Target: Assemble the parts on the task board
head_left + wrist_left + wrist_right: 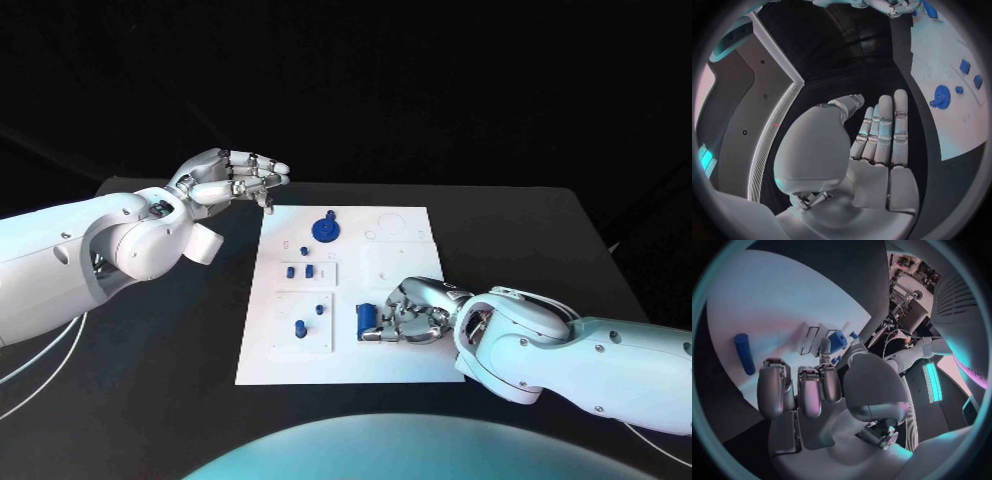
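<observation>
The white task board (389,345) lies mid-table. On it are a blue gear (327,230), small blue parts (296,270) in its middle panel and others (300,327) in the near panel. A blue cylinder (368,318) lies flat on the board. My right hand (415,312) hovers above the board just right of that cylinder with its fingers curled in and nothing in them. In the right wrist view the cylinder (744,353) lies a little apart from the curled fingers (811,385). My left hand (231,180) hovers off the board's far left corner, holding nothing, its fingers (882,132) stretched out.
Black table (159,400) surrounds the board on all sides. The left wrist view shows the board (942,40) with the gear (941,96) and small parts (965,66) off to the side of my left palm.
</observation>
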`<action>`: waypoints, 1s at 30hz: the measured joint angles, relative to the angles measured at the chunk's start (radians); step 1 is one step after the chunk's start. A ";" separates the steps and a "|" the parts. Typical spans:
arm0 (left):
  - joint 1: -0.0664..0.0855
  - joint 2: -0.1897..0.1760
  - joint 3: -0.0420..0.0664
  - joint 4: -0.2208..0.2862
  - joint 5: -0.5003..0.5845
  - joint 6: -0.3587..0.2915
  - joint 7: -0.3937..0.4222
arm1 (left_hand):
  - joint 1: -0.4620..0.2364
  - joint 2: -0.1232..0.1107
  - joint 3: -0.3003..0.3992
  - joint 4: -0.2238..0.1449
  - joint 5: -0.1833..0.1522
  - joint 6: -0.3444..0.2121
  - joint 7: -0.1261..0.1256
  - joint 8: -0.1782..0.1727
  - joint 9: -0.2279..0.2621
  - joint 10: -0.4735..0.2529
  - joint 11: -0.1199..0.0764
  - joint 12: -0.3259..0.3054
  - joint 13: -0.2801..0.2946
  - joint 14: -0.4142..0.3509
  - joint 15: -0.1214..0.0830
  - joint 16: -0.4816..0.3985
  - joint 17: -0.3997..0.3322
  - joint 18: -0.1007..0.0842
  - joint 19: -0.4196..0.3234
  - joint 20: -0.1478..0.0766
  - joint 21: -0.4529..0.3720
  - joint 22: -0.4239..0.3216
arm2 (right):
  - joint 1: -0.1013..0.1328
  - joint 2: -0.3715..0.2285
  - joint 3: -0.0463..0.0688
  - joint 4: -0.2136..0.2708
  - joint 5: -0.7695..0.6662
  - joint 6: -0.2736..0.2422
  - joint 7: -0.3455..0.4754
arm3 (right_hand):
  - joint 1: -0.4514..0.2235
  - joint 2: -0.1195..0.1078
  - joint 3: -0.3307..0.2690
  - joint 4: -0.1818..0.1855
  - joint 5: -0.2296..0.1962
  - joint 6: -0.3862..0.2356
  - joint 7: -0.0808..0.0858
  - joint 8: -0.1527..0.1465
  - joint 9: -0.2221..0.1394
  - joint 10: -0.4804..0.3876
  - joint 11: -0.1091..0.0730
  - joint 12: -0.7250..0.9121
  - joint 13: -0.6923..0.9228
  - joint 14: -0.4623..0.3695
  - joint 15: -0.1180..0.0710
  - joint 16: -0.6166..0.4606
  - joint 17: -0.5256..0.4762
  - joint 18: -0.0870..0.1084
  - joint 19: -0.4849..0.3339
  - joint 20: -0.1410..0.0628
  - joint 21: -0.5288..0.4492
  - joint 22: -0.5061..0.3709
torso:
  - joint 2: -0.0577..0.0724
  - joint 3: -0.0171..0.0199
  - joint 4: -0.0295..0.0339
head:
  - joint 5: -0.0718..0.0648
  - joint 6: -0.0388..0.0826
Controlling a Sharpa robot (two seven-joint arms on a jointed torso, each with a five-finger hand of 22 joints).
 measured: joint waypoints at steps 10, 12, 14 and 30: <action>0.000 0.001 0.000 0.000 0.000 0.001 0.000 | 0.000 0.000 0.000 0.000 0.000 0.000 0.000 0.000 -0.001 0.000 0.000 0.000 -0.001 0.000 0.000 0.000 0.000 0.000 0.000 0.000 0.000 0.001 | 0.000 0.002 0.000 -0.020 -0.006 0.008 -0.001 | 0.047 0.047 0.008 -0.003 0.000 -0.004 -0.004 0.008 0.003 0.000 0.000 0.000 0.000 0.000 0.000 0.000 0.000 0.000 -0.004 -0.004 0.012 0.000 | 0.001 -0.0004 0.0004 | -0.004 0.003; 0.000 0.002 0.000 0.000 0.000 0.001 0.000 | 0.000 0.000 0.000 0.000 0.000 0.000 0.000 0.000 -0.001 0.000 0.000 0.000 -0.001 0.000 0.000 0.000 0.000 0.000 0.000 0.000 0.000 0.001 | 0.000 0.003 0.000 -0.024 -0.007 0.008 -0.001 | 0.054 0.054 0.009 -0.003 0.000 -0.004 -0.004 0.008 0.003 0.000 0.000 0.000 0.000 0.000 0.000 0.000 0.000 0.000 -0.004 -0.004 0.012 0.000 | 0.001 -0.0005 0.0003 | -0.004 0.003; 0.000 0.002 0.000 0.000 0.000 0.001 0.000 | 0.000 0.000 0.000 0.000 0.000 0.000 0.000 0.000 -0.001 0.000 0.000 0.000 -0.001 0.000 0.000 0.000 0.000 0.000 0.000 0.000 0.000 0.001 | 0.000 0.003 0.000 -0.026 -0.007 0.007 -0.001 | 0.059 0.059 0.014 -0.003 -0.001 -0.007 -0.007 0.008 0.003 0.000 0.000 0.000 0.000 0.000 0.000 0.000 0.000 0.000 -0.004 -0.004 0.012 0.000 | 0.001 -0.0005 0.0003 | -0.004 0.003; 0.000 -0.003 0.000 -0.017 0.001 0.003 0.002 | 0.000 0.000 0.000 0.000 0.000 0.000 0.000 0.005 -0.001 0.000 0.000 0.000 -0.001 0.000 0.000 0.000 0.000 0.000 0.000 0.000 0.000 0.001 | 0.000 0.001 0.000 -0.012 -0.035 -0.001 -0.009 | 0.131 0.079 0.044 -0.009 -0.004 -0.014 -0.007 0.012 0.002 0.004 -0.003 0.004 0.002 0.000 0.000 0.000 0.000 0.000 -0.004 -0.004 0.012 0.000 | 0.000 0.0008 -0.0004 | 0.000 0.005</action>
